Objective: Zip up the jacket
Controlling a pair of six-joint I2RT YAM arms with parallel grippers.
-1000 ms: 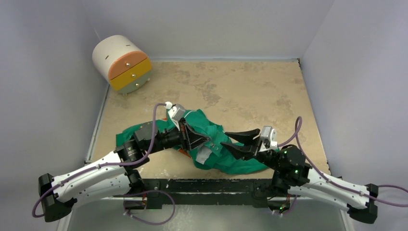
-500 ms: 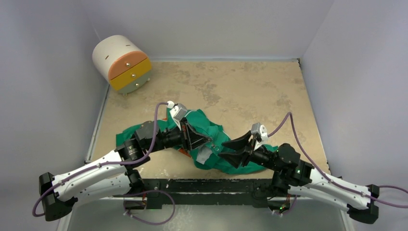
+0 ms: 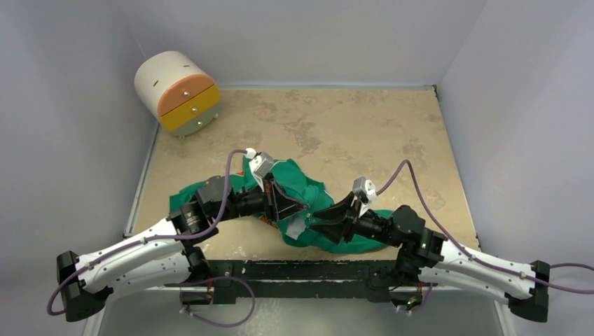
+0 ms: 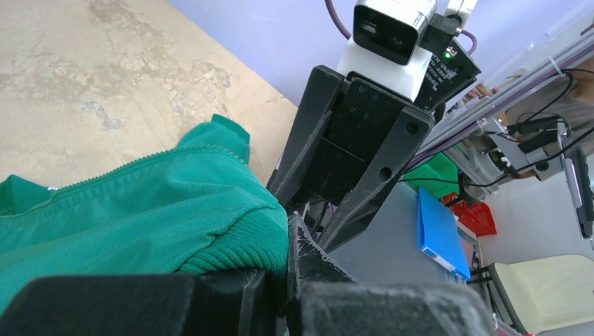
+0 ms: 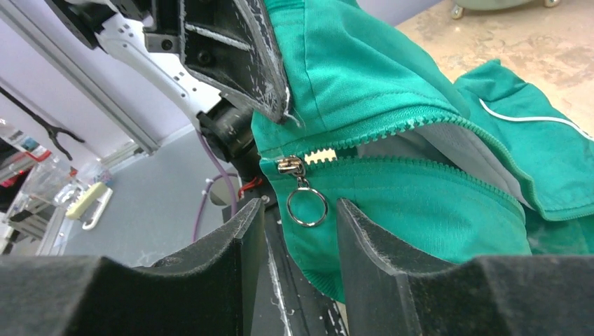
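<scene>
Where the bench [image 3: 364, 126] meets its near edge, about midway between the left and right edges, the jacket [image 3: 302, 178] lies crumpled. The left pincer [image 3: 301, 205] is clamped on it, and the left wrist view shows the ribbed hem [image 4: 238, 245] pinched tight between its fingers [image 4: 308, 262]. The right pincer [image 3: 316, 219] faces it from the right with its two fingers spread apart, holding nothing. Seen from the right wrist, the metal slider [image 5: 289, 166] sits low on the zip, and past it the two rows of teeth part over the grey lining [image 5: 448, 154]. The pull ring [image 5: 306, 207] hangs from the slider in the gap between the right fingers [image 5: 242, 241]. It seems clear of both, though the angle leaves that uncertain. A drum-shaped cabinet [image 3: 178, 93] stands at the far left corner.
</scene>
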